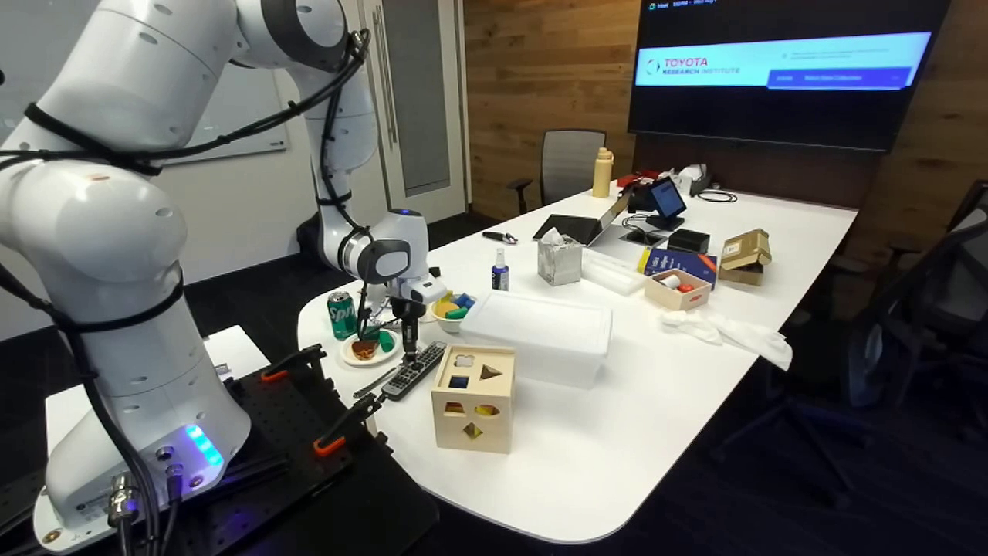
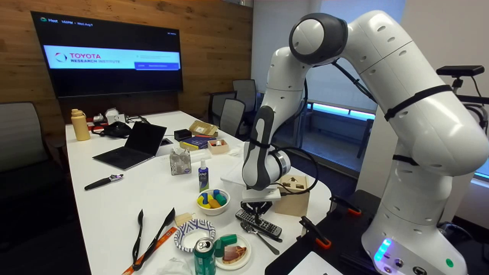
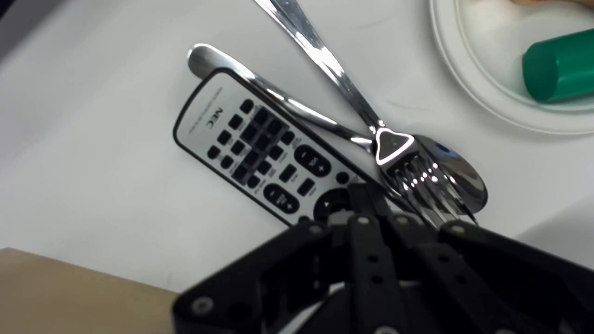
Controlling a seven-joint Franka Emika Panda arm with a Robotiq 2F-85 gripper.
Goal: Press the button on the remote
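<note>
The remote lies flat on the white table, black-edged with a silver-grey face and black buttons. It shows in both exterior views and in the wrist view. My gripper points down over the remote, its two fingers together with nothing seen between them. In the wrist view the fingertips are at the round direction pad, toward its side nearest the cutlery. In both exterior views the fingertips reach the remote's top face; I cannot tell whether they press on it. The remote's lower part is hidden behind the gripper in the wrist view.
A wooden cube box stands close beside the remote, with a white lidded box behind it. A fork and spoon lie along the remote's other side, near a plate with toy food. A clamp grips the table edge nearby.
</note>
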